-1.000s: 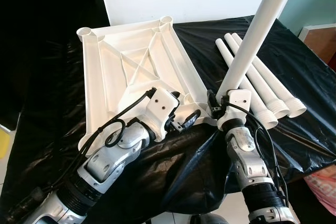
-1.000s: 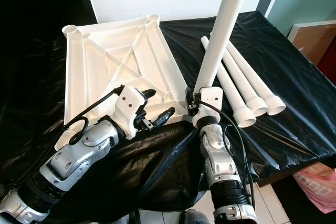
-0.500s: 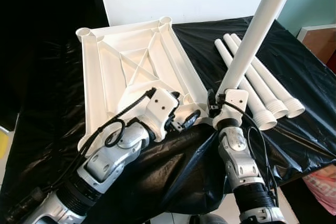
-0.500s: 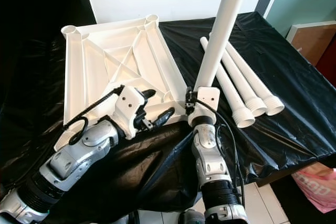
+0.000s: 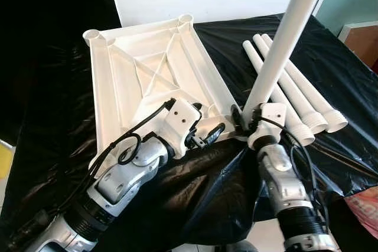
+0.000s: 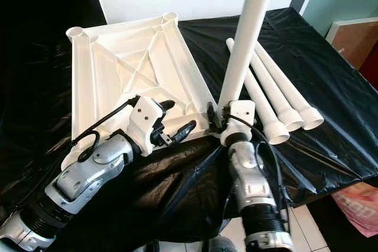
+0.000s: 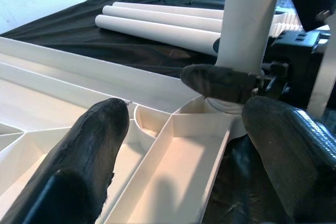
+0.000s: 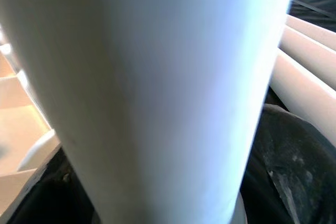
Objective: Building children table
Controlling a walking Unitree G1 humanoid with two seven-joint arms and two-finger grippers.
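The white tabletop [image 5: 147, 75] lies upside down on the black sheet [image 5: 248, 39], its ribbed underside up and round leg sockets at its corners. The near right socket [image 7: 220, 109] holds the foot of a white leg [image 5: 282, 39], which stands nearly upright and leans slightly to the robot's right. The far left socket [image 5: 93, 35] and far right socket [image 5: 185, 20] are open. The right gripper [image 5: 239, 121] is open around the standing leg just above the socket. The left gripper [image 5: 204, 123] rests over the tabletop's near edge beside that corner, its fingers [image 7: 94, 145] spread and holding nothing. Three spare legs [image 5: 295, 95] lie side by side on the sheet to the right. Compared with a second ago, the leg stands a little straighter and the right forearm has shifted slightly rightward; the left gripper has stayed put. The left wrist view alone shows the leg's base seated in the socket; the right wrist view gives a close, blurred look at the leg's shaft.
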